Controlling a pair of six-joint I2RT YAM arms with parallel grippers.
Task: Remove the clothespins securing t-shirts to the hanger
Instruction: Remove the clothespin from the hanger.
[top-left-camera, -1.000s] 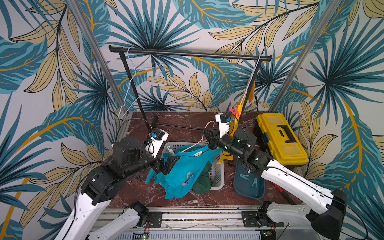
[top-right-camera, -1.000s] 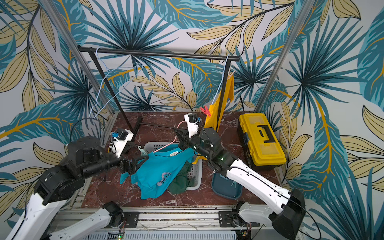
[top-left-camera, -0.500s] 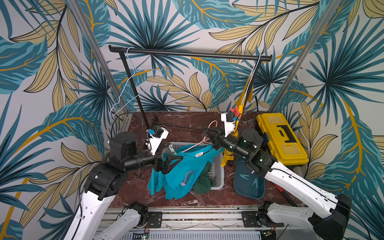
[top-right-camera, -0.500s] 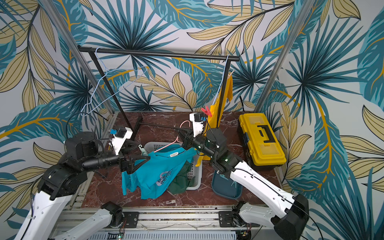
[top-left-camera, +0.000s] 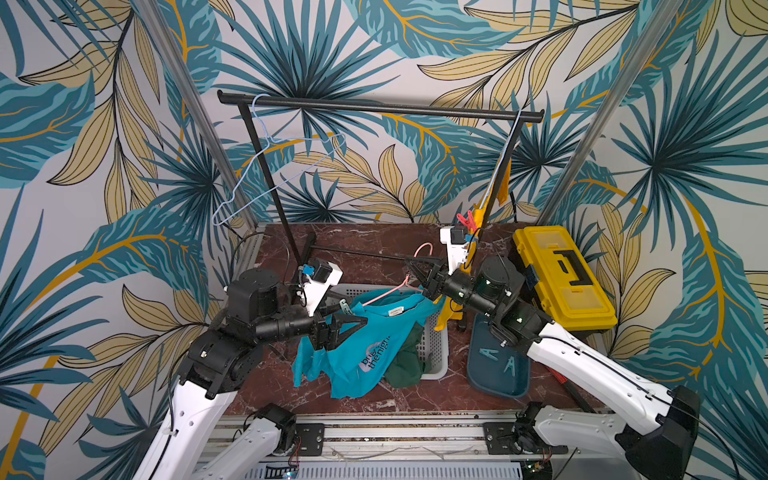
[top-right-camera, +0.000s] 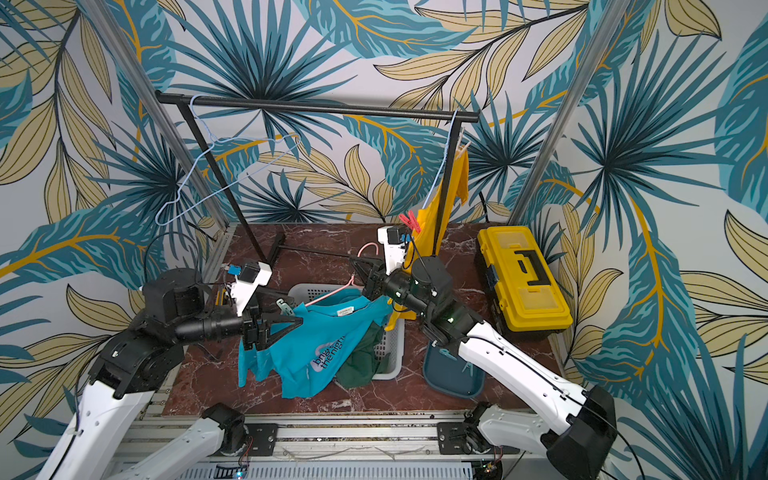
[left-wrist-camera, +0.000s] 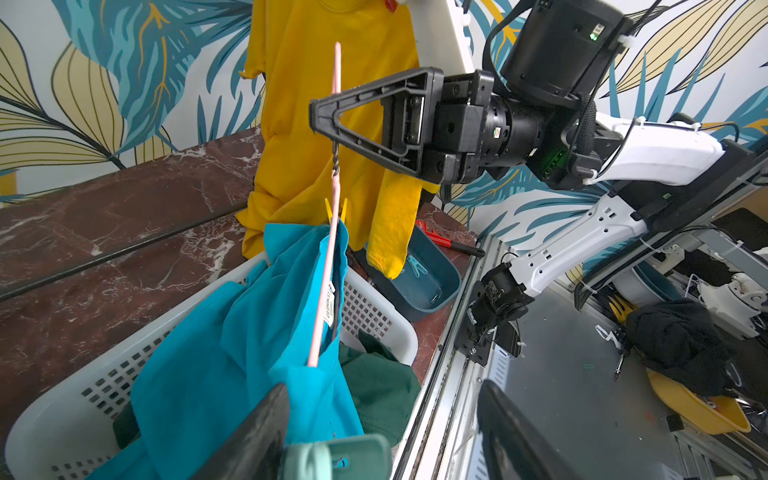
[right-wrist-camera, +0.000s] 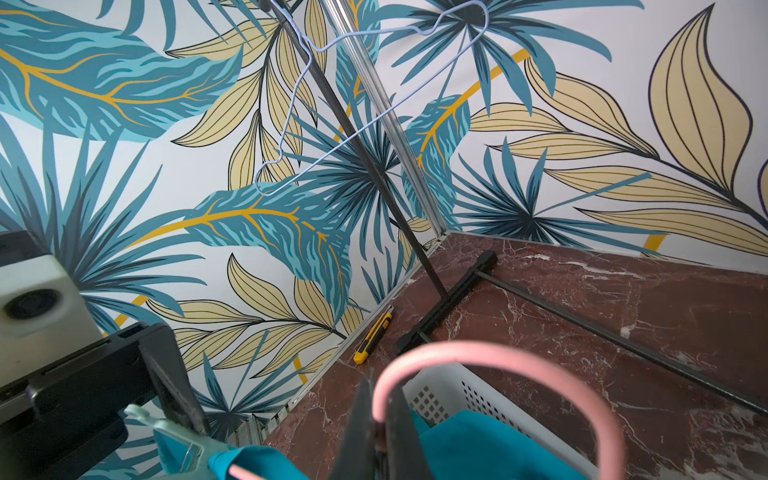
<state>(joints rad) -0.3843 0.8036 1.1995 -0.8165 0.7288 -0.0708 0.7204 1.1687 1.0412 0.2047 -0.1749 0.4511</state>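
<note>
The turquoise t-shirt (top-left-camera: 332, 365) carries a pale chest print (top-right-camera: 322, 356) with lettering in two lines that run sideways up the hanging cloth. In both top views the lower line reads "the nigh", with its end lost in a fold. The upper line starts with "b" and looks like "brig", but the creases make that uncertain. A small white neck label (top-left-camera: 395, 310) inside the collar bears a line of dark print, too small to read in any view.
</note>
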